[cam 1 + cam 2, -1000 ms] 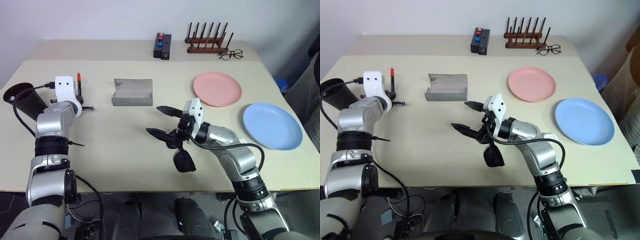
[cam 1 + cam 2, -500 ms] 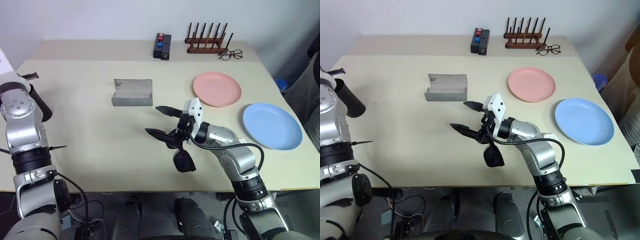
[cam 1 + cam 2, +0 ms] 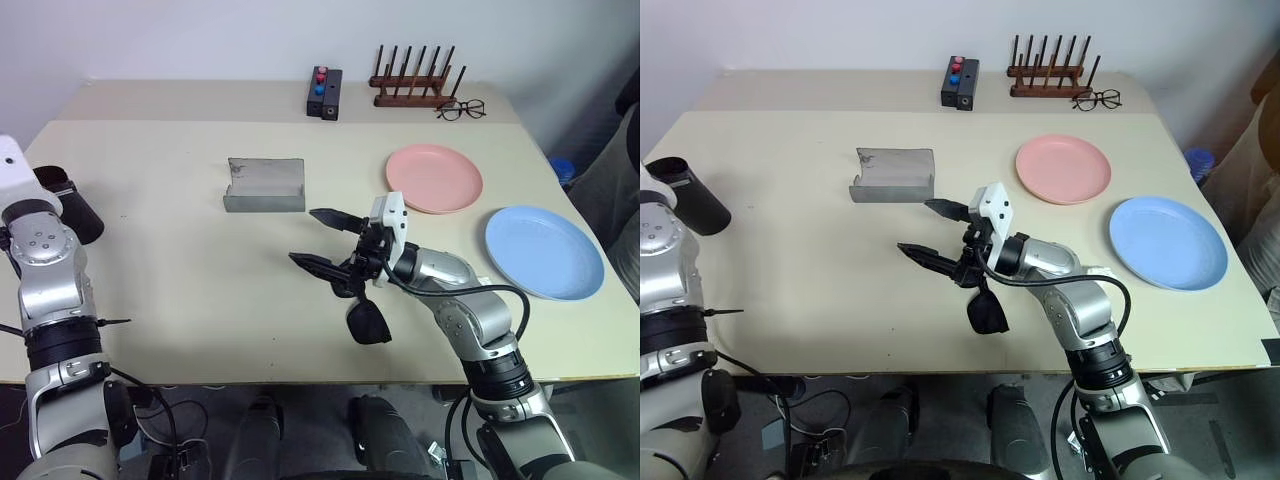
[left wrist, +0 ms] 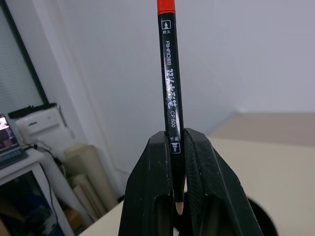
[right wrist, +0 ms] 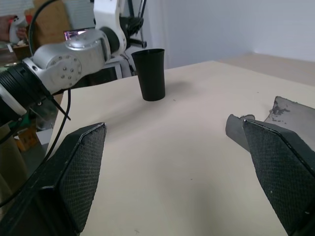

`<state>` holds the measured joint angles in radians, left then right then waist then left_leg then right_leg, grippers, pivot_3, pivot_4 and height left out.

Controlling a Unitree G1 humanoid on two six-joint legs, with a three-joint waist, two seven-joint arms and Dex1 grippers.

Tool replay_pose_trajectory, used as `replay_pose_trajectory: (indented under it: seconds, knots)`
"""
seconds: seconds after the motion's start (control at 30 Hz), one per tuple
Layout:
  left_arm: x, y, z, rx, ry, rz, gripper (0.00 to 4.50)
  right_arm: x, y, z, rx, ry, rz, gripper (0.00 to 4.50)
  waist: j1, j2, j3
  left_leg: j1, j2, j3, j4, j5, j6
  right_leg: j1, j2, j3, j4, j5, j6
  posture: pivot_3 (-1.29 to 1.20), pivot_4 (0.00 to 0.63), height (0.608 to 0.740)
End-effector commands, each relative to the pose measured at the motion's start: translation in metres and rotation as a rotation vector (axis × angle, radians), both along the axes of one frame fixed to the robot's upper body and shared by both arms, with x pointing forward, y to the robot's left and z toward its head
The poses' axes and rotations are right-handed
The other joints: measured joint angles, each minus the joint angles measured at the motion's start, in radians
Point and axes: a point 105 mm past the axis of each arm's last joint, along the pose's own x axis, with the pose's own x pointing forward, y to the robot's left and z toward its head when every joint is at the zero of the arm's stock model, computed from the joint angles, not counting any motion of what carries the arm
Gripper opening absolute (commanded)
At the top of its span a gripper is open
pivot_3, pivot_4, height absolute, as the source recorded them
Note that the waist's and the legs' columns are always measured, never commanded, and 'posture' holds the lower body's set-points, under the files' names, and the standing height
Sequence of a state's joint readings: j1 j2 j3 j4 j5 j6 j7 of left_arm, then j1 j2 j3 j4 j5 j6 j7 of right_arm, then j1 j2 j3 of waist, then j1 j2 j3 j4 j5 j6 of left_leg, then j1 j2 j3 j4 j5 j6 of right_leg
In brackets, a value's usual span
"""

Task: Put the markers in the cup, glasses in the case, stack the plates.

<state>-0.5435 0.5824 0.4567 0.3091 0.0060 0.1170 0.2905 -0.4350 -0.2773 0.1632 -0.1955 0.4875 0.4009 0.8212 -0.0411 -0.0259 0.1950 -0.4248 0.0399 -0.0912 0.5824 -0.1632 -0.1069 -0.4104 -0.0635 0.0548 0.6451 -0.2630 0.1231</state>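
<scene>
Left tool (image 4: 176, 162) raised outward, marker (image 4: 169, 83) upright, cap up

We see wide bare table (image 3: 180, 290) btwn the cup (image 3: 68, 205) at the left edge and the open case (image 3: 265, 185) mid-table. Right gripper (image 3: 320, 240) hangs jaws wide w/ sunglasses (image 3: 365, 318) under it, blocking the center-front. Pink plate (image 3: 435, 178) and blue plate (image 3: 545, 250) fill the right side. Button box (image 3: 324, 92), rack (image 3: 415, 85), spectacles (image 3: 462, 108) line the far edge.
</scene>
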Motion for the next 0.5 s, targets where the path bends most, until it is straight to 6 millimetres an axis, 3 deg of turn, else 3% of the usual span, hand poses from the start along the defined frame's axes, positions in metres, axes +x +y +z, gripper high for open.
replay_pose_trajectory:
  seconds: [0.03,0.5]
  knots:
    - [-0.007,0.004,0.007,0.032,-0.03,0.024,0.03,-0.006,0.0,0.018,0.036,-0.066,0.019,4.5,0.0,0.0,0.0,0.0,0.0,0.0,0.0,0.0,0.0,0.0,0.0,0.0,0.0,0.0,0.0,0.0,0.15,0.74]
    - [-0.007,0.011,-0.01,-0.013,-0.004,0.033,0.03,-0.005,0.001,0.019,0.037,-0.07,0.019,4.5,0.0,0.0,0.0,0.0,0.0,0.0,0.0,0.0,0.0,0.0,0.0,0.0,0.0,0.0,0.0,0.0,0.15,0.74]
